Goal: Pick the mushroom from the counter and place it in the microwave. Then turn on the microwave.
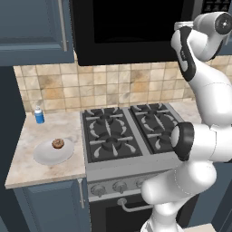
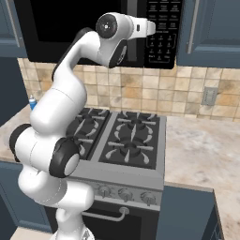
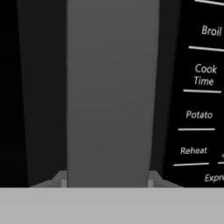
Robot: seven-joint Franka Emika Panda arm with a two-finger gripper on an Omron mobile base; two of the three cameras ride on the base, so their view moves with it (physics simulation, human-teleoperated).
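On the white plate [image 1: 43,156], brown tan-centred mushroom [image 1: 57,143].

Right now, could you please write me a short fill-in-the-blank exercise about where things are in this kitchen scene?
1. The mushroom lies on a white ____.
2. The blue bottle stands on the ____, left of the gas stove.
3. In the hand view, the keypad label just below "Potato" reads ____.
4. The microwave hangs above the ____.

Missing words: plate; counter; Reheat; stove
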